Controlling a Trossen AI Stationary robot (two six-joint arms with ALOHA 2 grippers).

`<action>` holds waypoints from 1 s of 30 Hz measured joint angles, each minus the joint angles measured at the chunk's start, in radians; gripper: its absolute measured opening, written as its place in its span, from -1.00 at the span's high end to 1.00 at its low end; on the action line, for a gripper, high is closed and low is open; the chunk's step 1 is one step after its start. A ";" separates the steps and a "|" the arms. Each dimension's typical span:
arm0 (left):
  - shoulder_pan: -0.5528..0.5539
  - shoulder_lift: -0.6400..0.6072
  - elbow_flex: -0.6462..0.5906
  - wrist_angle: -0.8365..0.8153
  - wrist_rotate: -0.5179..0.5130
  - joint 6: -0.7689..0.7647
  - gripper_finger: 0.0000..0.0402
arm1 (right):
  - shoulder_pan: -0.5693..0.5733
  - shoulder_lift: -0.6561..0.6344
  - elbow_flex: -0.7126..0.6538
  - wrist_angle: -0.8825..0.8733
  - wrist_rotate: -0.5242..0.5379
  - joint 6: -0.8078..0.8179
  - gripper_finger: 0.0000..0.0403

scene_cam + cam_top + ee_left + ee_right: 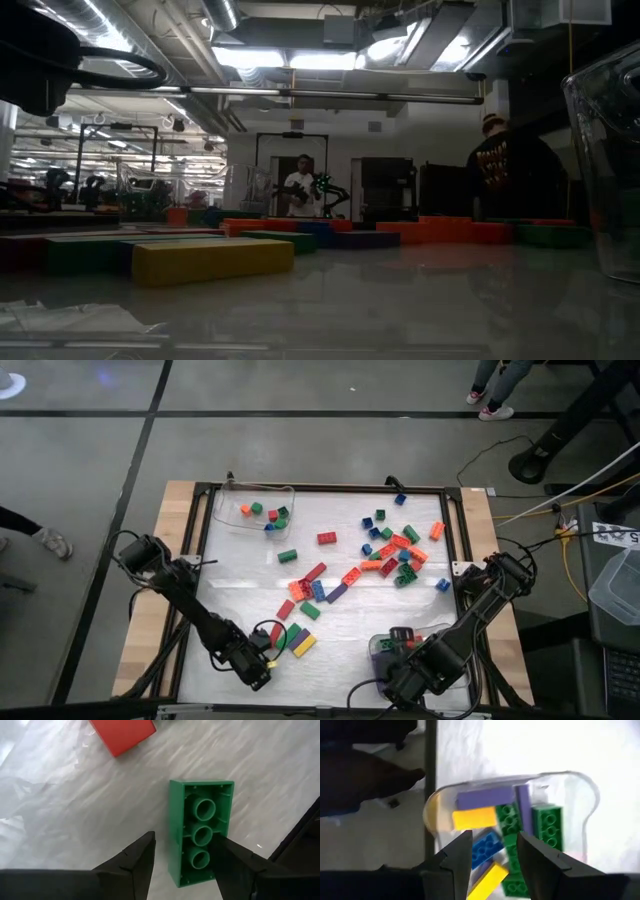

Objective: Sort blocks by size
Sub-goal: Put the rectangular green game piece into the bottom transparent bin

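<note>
A long green block lies on the white sheet with its hollow underside up. My left gripper is open and points down over the block's near half, one finger on each long side; in the high view it is near the table's front left. A red block lies just beyond. My right gripper hangs open and empty above a clear tray of long blocks, purple, yellow, green and blue, at the front right. Many loose blocks lie scattered in the middle and toward the far right. My left gripper stands astride the green block, fingers across its length. One finger overlaps the block's long side; a strip of sheet shows between the other finger and the block. Whether either finger touches it, I cannot tell.
A second clear tray with small blocks stands at the far left. Red, green and yellow long blocks lie beside my left gripper; the low view shows the yellow one. People stand in the room behind the table.
</note>
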 joint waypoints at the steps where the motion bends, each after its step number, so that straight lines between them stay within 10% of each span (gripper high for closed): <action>1: 0.000 0.000 0.000 0.001 0.000 -0.001 0.20 | 0.000 0.000 0.000 0.000 0.024 0.000 0.23; 9: 0.020 0.002 -0.002 0.082 -0.001 -0.002 0.66 | 0.000 0.000 0.000 0.000 0.200 -0.020 0.23; 30: 0.188 -0.001 -0.004 0.839 0.010 0.327 0.63 | 0.000 0.000 0.000 0.483 0.232 -0.817 0.23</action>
